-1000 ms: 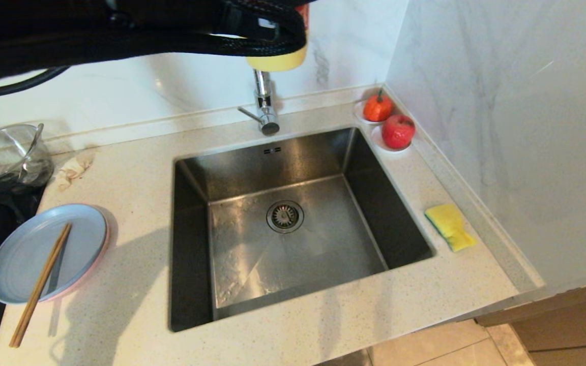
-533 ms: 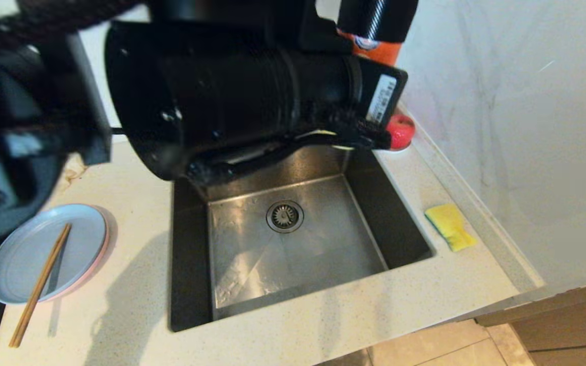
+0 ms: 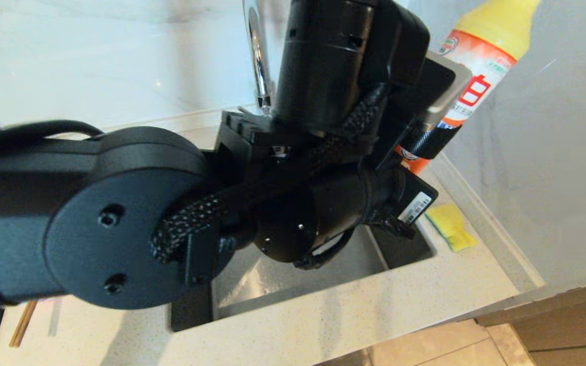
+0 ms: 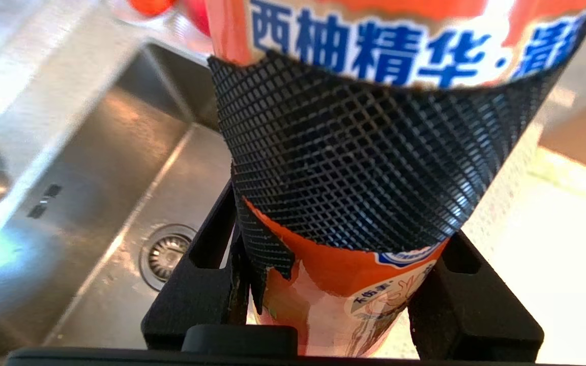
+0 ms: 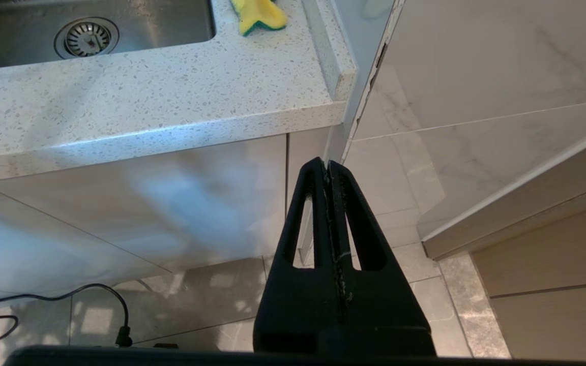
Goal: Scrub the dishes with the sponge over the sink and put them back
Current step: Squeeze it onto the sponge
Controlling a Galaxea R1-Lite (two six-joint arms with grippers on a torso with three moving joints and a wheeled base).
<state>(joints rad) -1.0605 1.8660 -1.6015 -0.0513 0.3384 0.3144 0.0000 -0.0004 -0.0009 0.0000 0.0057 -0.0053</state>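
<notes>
My left gripper (image 3: 423, 138) is shut on an orange dish soap bottle (image 3: 477, 71) with a yellow cap. The grip is at the bottle's black mesh band, above the right rear of the sink (image 3: 298, 284). In the left wrist view the bottle (image 4: 354, 284) fills the space between my fingers (image 4: 199, 284), with the sink (image 4: 94, 168) and its drain (image 4: 166, 252) below. The yellow sponge (image 3: 449, 226) lies on the counter right of the sink, and the right wrist view shows the sponge (image 5: 258, 14) too. My left arm hides the dishes. The right gripper (image 5: 327, 165) hangs shut and empty higher than the counter edge.
The chrome faucet (image 3: 257, 56) rises behind my left arm. One end of a chopstick pair (image 3: 22, 325) pokes out at the counter's left front. Red fruit (image 4: 150, 5) sits at the sink's back corner. A marble wall (image 3: 552, 152) closes the right side.
My left arm has swung down and rightward across the head view with the bottle, which now tilts at the upper right. The arm now covers the plates, the drain and the fruit.
</notes>
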